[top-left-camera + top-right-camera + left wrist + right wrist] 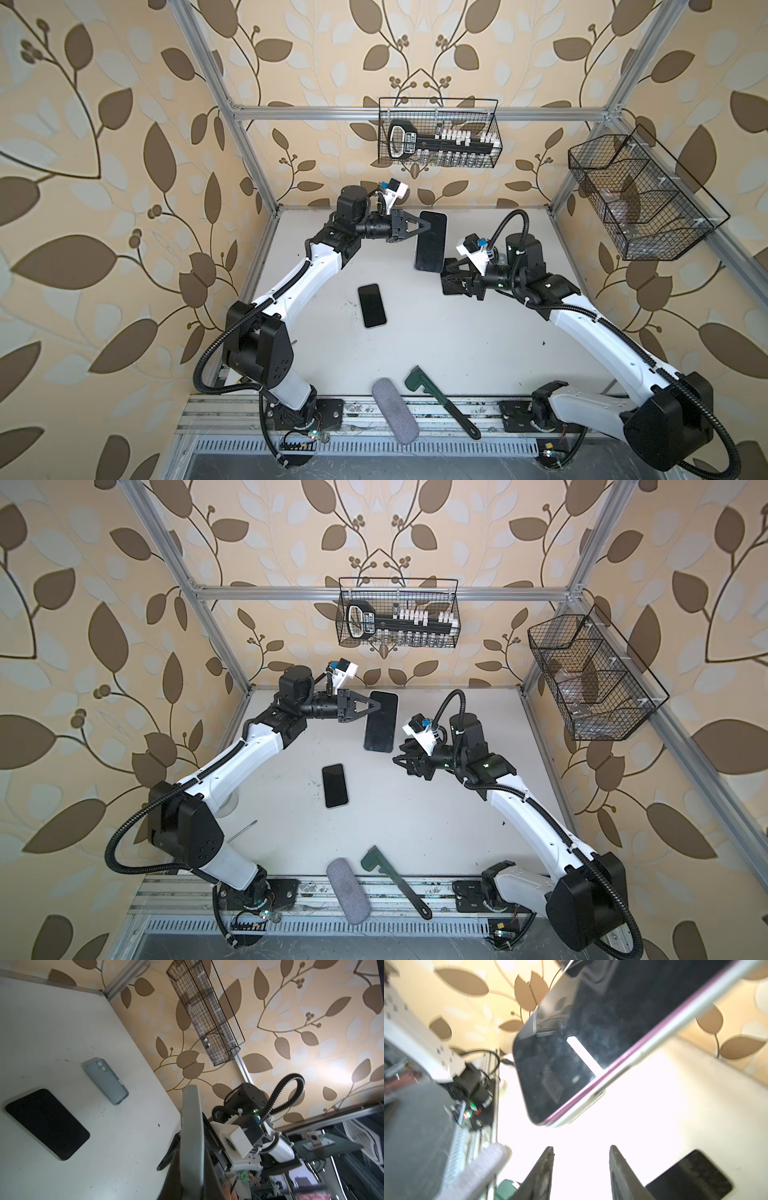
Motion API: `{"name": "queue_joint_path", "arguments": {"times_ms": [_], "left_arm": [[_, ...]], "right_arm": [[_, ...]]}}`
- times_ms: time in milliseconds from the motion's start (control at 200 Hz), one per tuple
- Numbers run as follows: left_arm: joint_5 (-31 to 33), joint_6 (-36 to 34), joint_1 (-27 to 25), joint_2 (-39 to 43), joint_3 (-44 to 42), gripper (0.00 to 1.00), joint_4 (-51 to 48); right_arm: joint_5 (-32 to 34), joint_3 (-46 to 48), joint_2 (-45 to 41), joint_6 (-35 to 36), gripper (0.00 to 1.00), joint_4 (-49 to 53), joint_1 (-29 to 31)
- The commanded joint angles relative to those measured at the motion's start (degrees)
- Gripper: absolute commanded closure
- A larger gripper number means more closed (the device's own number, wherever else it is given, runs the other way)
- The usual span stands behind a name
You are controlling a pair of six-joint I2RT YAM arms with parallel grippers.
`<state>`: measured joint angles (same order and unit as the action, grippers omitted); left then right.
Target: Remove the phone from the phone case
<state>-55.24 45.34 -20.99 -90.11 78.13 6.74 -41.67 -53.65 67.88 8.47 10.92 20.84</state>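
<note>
Near the tabletop's back edge, left tool [424,227] pinches the phone [431,247] aloft; right tool [581,1147] is spread just beside it.

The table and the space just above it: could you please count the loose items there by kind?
Phones: 3 (held phone in the left end effector; two flat phones)
Phone case: 1, empty, seen only in the left wrist view
Grey pouch: 1
Green tool: 1
Total: at least 6
</note>
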Motion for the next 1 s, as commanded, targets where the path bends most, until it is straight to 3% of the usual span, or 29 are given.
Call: {"name": "queue_joint_path", "arguments": {"times_ms": [0,145,265,450,610,655,790,995], "left_arm": [[9.81,5.10,0.69,4.68,-3.23,1.00,7.77],[14.15,5.99,0.87,6.49,-7.11,1.00,11.22],[18.91,5.99,0.87,8.66,-10.08,1.00,11.68],[27.79,10.44,0.87,12.21,-17.59,1.00,15.91],[32.91,16.94,0.87,12.90,-25.15,1.00,25.90],[33.34,18.45,0.87,12.64,-26.27,1.00,28.02],[35.75,20.53,0.87,12.33,-28.61,1.00,30.89],[39.01,23.68,0.87,12.37,-31.46,1.00,34.78]], "right_arm": [[0.93,1.73,-0.67,-7.24,0.47,-6.29,-0.19],[2.79,2.33,-0.35,-10.96,0.43,-7.79,-0.28],[4.28,3.05,-0.55,-15.11,0.33,-9.71,-0.54],[6.05,4.41,-1.34,-22.10,0.24,-13.60,-1.61],[7.08,4.35,-1.21,-24.96,0.10,-13.28,-2.82],[7.58,4.30,-1.08,-25.35,0.00,-12.71,-3.31],[7.84,4.91,-0.88,-28.11,0.00,-12.80,-4.30],[7.82,9.87,-1.54,-37.09,0.00,-20.67,-4.41]]}}
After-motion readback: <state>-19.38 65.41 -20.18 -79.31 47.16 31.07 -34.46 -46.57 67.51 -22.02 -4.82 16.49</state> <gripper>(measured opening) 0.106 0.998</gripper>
